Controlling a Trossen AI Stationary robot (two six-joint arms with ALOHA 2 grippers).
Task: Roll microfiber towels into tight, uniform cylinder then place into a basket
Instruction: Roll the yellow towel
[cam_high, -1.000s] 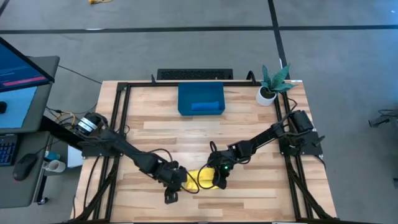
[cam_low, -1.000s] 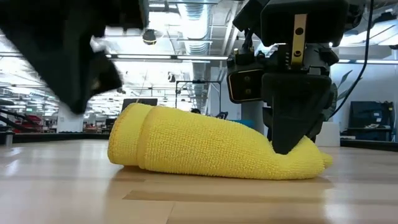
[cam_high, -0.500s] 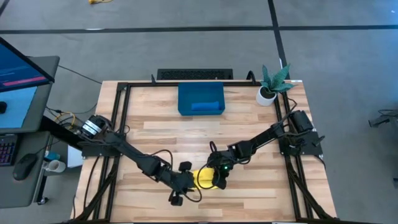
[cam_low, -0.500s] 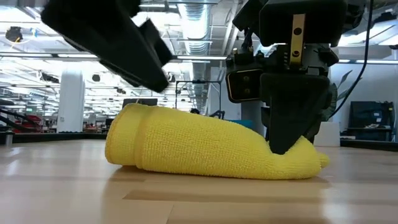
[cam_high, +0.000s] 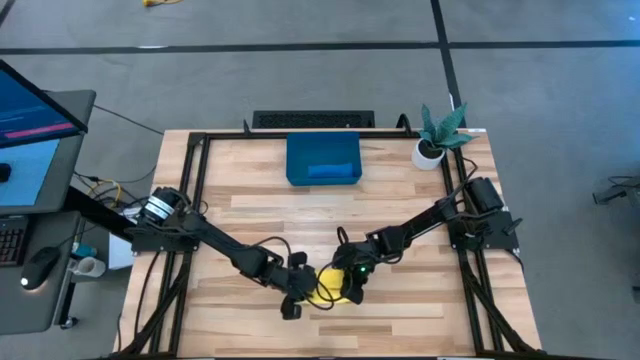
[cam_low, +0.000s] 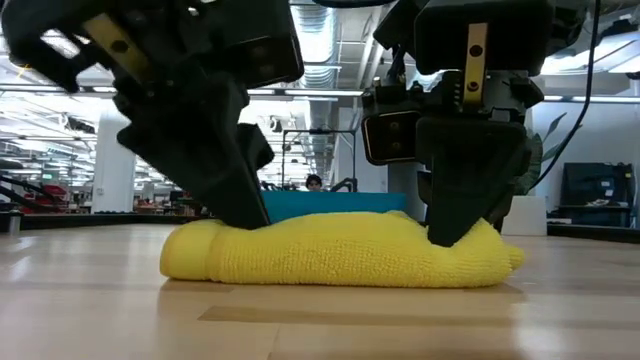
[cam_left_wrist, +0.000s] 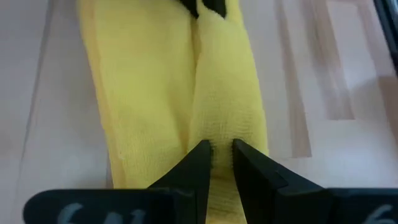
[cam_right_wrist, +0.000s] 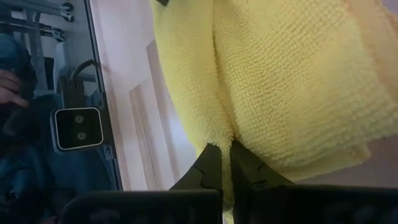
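Yellow towel (cam_low: 340, 250) lies near front edge of table (cam_high: 400, 190), about midway along it, rolled into lumpy, flattened cylinder with lengthwise fold. Left gripper (cam_left_wrist: 216, 151) touches ridge of fold at one end, fingers nearly together. Right gripper (cam_right_wrist: 225, 155) pinches cloth at other end, fingers pressed close. Blue towel (cam_high: 333, 172) lies in basket (cam_high: 322, 158) near back edge. Bare wood between them. Plant pot (cam_high: 430, 152) at back right corner.
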